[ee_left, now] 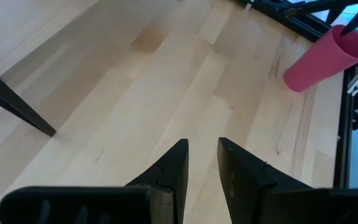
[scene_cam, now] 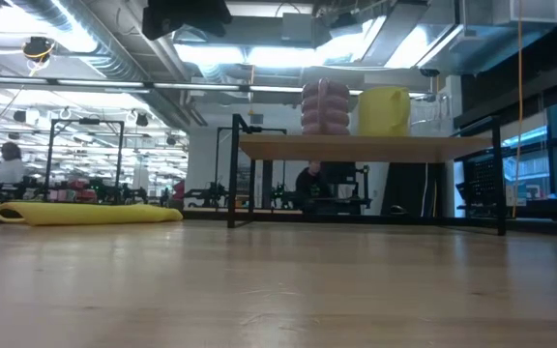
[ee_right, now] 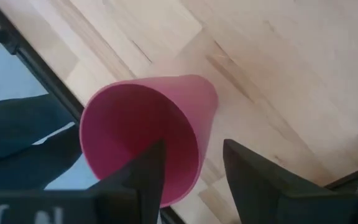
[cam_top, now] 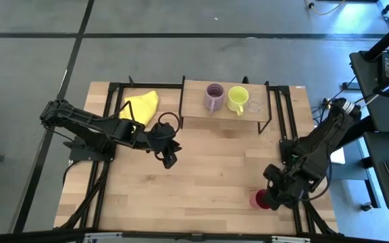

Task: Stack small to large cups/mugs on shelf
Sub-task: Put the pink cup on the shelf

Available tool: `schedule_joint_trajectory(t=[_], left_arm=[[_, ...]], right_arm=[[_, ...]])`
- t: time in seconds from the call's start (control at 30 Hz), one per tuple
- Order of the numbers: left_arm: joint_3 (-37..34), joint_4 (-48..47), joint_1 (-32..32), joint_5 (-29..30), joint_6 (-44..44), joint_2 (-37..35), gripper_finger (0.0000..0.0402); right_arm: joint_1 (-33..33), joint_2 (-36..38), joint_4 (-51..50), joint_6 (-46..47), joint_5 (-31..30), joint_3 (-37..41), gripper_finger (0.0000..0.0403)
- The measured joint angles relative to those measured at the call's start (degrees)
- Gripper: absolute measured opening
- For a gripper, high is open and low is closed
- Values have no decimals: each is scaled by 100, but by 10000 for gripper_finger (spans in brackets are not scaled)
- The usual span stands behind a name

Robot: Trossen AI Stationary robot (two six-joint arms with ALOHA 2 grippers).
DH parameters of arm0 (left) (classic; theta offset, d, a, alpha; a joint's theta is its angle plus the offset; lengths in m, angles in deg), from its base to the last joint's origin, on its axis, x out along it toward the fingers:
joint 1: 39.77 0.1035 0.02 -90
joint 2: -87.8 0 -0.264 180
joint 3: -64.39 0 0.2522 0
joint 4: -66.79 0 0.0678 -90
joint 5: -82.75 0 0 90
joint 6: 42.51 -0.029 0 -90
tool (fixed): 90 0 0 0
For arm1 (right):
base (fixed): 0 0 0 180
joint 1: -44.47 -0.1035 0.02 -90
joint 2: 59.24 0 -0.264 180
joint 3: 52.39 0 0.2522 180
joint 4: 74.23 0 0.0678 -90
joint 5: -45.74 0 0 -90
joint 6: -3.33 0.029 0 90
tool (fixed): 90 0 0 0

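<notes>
While the lilac purple ribbed mug (cam_top: 214, 98) and the yellow-green mug (cam_top: 238, 99) are standing side by side on the low light-wood shelf with black metal legs (cam_top: 194, 116), we are looking at the pink tapered plastic cup (ee_right: 151, 134) near the table's front right corner. Our right gripper (ee_right: 191, 171) is straddling its rim, one finger inside, one outside. We are judging it light, thin-walled and smooth, so gripping the rim wall gently seems wisest. Our left gripper (ee_left: 202, 168) is hovering mid-table, fingers slightly apart and empty.
</notes>
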Motion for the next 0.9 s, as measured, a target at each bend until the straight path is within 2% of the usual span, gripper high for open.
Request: schedule_joint_trajectory(t=[0.33, 0.7, 0.77, 0.9], left_arm=[[-4, -230, -8, -9, -262, 0, 80], [-72, -371, -55, 12, -422, -6, 80], [-224, -373, -52, 13, -329, -7, 80], [-583, -345, -105, 19, 20, -7, 80]], right_arm=[[7, -403, 21, 127, -46, 2, 152], [213, -494, 57, -26, -545, 2, 20], [341, -492, 85, -110, -575, 2, 10], [678, -490, 388, -534, -643, 4, 15]])
